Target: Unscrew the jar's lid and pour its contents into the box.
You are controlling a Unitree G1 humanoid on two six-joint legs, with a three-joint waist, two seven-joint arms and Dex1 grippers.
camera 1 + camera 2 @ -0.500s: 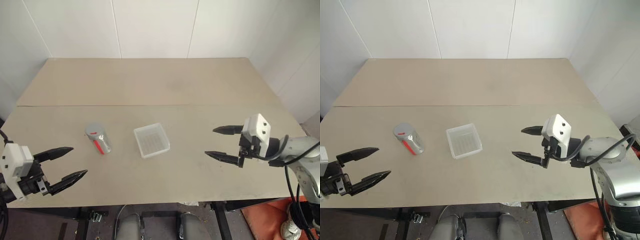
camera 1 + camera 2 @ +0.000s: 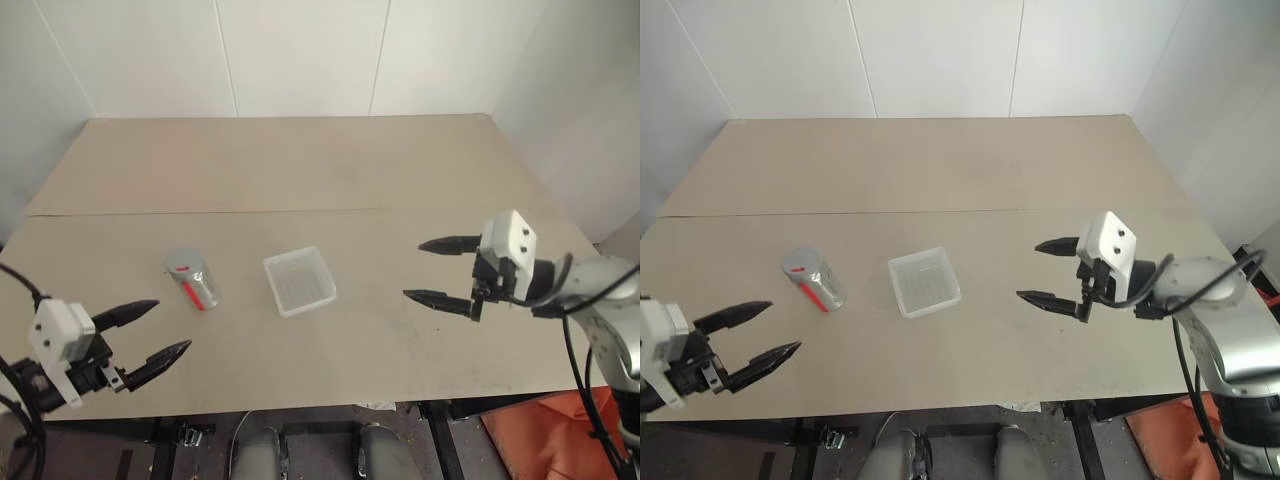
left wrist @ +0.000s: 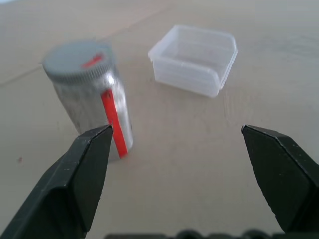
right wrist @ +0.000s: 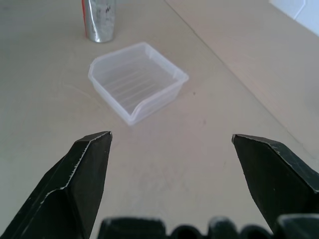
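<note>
Black pointed fingers (image 2: pixel 444 300), white wrist housings (image 2: pixel 512 243)

Both eye views look steeply down from above the near edge of the table (image 2: pixel 330 160), the far wall across the top of the frame. The left wrist view sits low and close, facing the jar (image 3: pixel 94 94) at left with the box (image 3: pixel 194 59) at upper right. The right wrist view, farther back, shares both: box centre, jar at the top edge.

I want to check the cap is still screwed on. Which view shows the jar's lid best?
The left wrist view: the lid sits on the jar, close up. The head views show it small from above; the right wrist view cuts the jar off below the lid.
</note>
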